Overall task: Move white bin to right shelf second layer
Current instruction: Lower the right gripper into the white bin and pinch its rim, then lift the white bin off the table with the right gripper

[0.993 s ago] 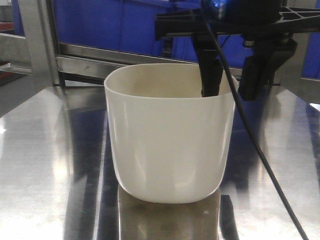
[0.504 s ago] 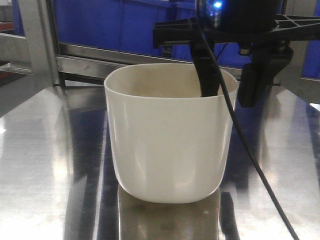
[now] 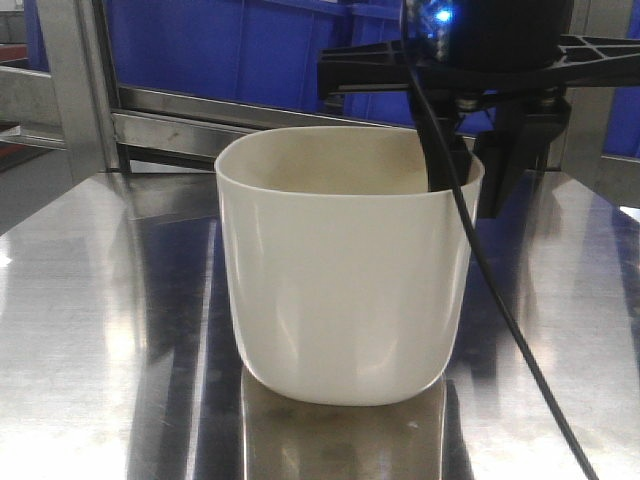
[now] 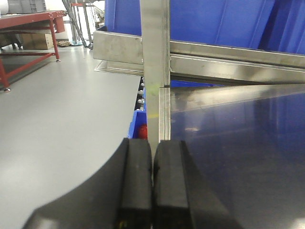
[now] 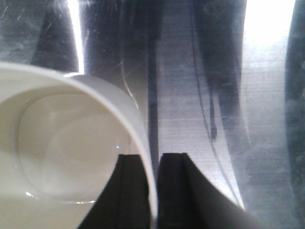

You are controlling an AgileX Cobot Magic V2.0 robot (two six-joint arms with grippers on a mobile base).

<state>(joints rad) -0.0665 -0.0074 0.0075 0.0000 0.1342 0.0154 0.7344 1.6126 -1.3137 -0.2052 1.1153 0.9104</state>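
Observation:
The white bin [image 3: 340, 290] stands upright on the shiny steel tabletop [image 3: 90, 330], its inside bare [image 5: 62, 148]. My right gripper [image 3: 470, 170] comes down over the bin's far right rim. One finger is inside and one outside, and they are shut on the bin's wall [image 5: 145, 143], as the right wrist view shows at the right gripper [image 5: 152, 160]. My left gripper [image 4: 152, 143] is shut on nothing, hovering by the tabletop's left edge [image 4: 164, 114]. The right shelf second layer is out of view.
Large blue crates [image 3: 240, 50] sit behind the bin on a steel rail [image 3: 200, 110]. A steel upright post [image 4: 155, 43] stands at the tabletop's corner. Grey floor [image 4: 62, 119] and a red workbench [image 4: 28, 19] lie to the left. A black cable [image 3: 510, 330] hangs from the right arm.
The right gripper's fingers have come together on the bin's right wall, and the bin has shifted slightly to the right.

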